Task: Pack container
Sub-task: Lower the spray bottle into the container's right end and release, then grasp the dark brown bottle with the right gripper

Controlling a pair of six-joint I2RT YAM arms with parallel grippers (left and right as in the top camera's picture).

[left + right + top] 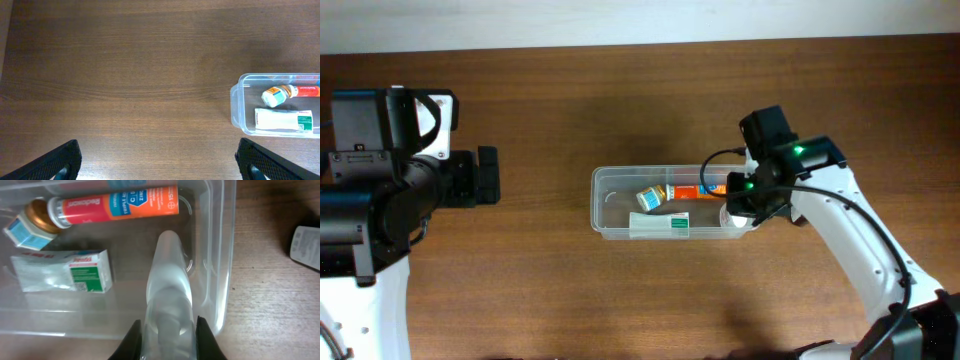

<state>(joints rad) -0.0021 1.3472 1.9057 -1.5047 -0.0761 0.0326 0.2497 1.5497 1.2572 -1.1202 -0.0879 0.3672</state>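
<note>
Right gripper [167, 326] is clamped on a clear bottle [169, 280]. The fingers [131, 339] are pressed against both sides of it, and the bottle points away from the gripper. The container [222, 255] lies directly under and ahead of this gripper, and the bottle is held over the container's end nearest the right arm, inside the rim line. Whether the bottle tip touches the container floor cannot be told. In the overhead view the right gripper [740, 208] sits over that same end of the container [605, 205].

Left gripper [157, 147] is spread wide and nothing is held. Both fingers [60, 161] are seen only at the bottom corners of the left wrist view, with bare table [125, 75] between them. The container [236, 105] is well apart from this gripper, ahead of it and off to the right edge of that view.

Counts:
- Container: one.
- Clear bottle: one, in the right gripper.
- Already in the container, three items:
  - one red tube [115, 202], lying along the far wall
  - one small bottle [30, 227] with a brown cap and blue-white label, touching or just beside the tube's end
  - one white and green box [62, 270], nearer the gripper than the tube

All three are ahead of the right gripper, with the small bottle and the box off to the view's left. Bare container floor is seen around the held bottle. The end wall is just beside it on the view's right.

One light grey and black object [306, 247] is seen outside the container at the right edge of the right wrist view. What it is cannot be told.
</note>
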